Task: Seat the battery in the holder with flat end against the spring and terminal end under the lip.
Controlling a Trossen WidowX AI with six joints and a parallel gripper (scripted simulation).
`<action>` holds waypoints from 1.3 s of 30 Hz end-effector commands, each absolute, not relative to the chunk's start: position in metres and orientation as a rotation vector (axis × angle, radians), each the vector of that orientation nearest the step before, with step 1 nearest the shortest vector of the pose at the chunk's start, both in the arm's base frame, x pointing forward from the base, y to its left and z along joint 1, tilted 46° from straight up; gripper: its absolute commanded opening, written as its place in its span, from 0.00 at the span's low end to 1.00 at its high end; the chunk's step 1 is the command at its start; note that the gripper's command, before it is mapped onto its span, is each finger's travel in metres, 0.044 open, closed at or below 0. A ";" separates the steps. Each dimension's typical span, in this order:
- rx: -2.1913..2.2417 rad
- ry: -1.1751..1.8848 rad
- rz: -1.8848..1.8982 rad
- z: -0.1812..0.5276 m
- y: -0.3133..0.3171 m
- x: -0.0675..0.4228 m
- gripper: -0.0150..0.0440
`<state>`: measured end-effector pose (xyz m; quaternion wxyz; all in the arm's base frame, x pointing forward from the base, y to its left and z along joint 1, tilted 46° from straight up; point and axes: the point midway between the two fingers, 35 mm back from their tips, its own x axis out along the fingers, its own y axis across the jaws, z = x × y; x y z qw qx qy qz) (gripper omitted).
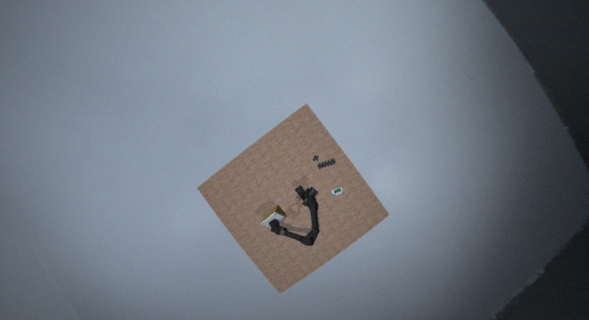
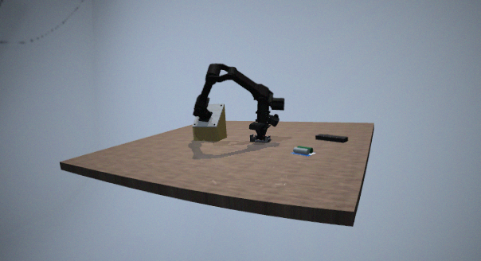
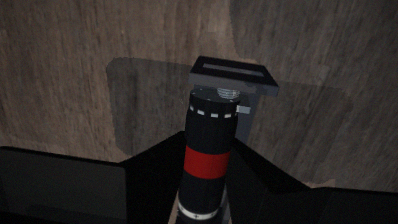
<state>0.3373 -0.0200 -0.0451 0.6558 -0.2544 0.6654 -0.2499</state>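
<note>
In the wrist view my gripper (image 3: 206, 142) is shut on the battery (image 3: 209, 119), a black cylinder with a red band and a dashed white ring near its far end. The battery points away from the camera at the dark grey holder (image 3: 233, 76). Its far end is up against the holder's spring (image 3: 227, 93). The end with the plus mark is nearest the camera. In the exterior view the gripper (image 2: 260, 137) is low over the wooden table (image 2: 223, 177), with the holder (image 2: 260, 140) right under it. In the top view the gripper (image 1: 300, 191) is near the table's middle.
A green cylinder (image 2: 303, 149) (image 1: 336, 191) lies on a small pad to the right of the gripper. A black ridged bar (image 2: 331, 138) (image 1: 326, 163) lies farther back, with a small dark piece (image 1: 315, 158) beside it. The arm's base block (image 2: 209, 125) (image 1: 273, 215) stands on the left.
</note>
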 end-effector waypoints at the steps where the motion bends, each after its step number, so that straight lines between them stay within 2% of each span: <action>1: -0.580 1.484 -0.566 -0.045 -0.022 0.339 0.38; 39: -0.599 1.336 -0.495 -0.045 -0.026 0.332 0.38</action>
